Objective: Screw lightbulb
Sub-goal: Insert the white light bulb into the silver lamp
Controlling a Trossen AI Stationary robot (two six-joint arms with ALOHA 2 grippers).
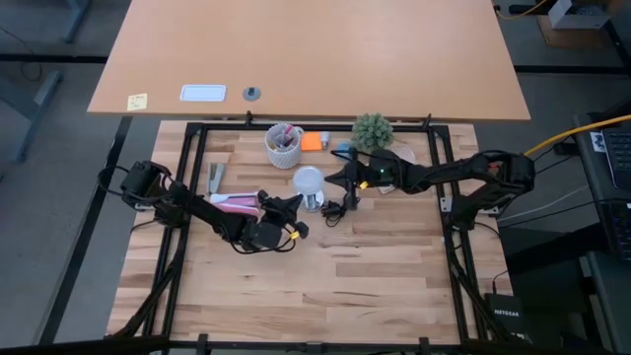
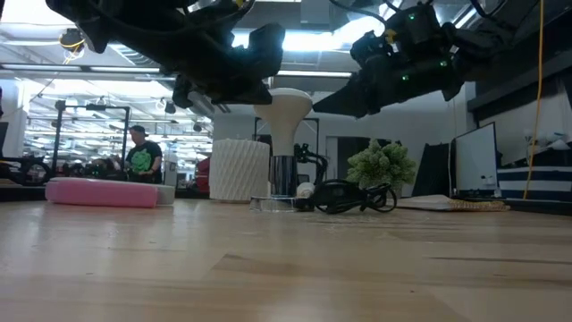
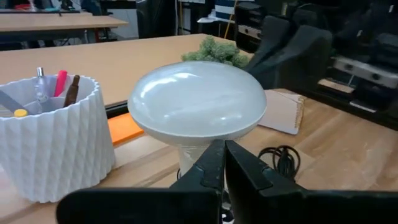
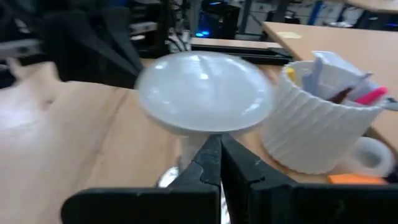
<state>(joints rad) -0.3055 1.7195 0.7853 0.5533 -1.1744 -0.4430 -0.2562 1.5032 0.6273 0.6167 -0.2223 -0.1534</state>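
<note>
The white frosted lightbulb [image 1: 309, 180] stands upright with its base in the silvery round fitting [image 2: 282, 182], which rests on the table. My left gripper [image 1: 292, 205] is shut just on the near-left side of the bulb; in its wrist view the fingertips [image 3: 219, 149] point at the bulb's neck under the globe [image 3: 198, 102]. My right gripper [image 1: 338, 178] is shut just on the bulb's right side; in its wrist view the fingertips [image 4: 216, 144] point at the neck under the globe [image 4: 205, 90]. In the low view both grippers hang at globe height. My left gripper comes level at the bulb from the table's near-left side with shut fingers; I cannot tell whether it touches the bulb. My right gripper comes level from the table's right side with shut fingers [image 2: 326, 103] close to the globe's edge; I cannot tell whether it touches.
A white ribbed cup of pens [image 1: 284, 145] stands behind the bulb, with an orange block [image 1: 312, 141] and a small green plant [image 1: 372, 129] beside it. A pink flat thing [image 1: 235, 203] lies under my left arm. The fitting's black cord [image 2: 350, 197] coils right of it.
</note>
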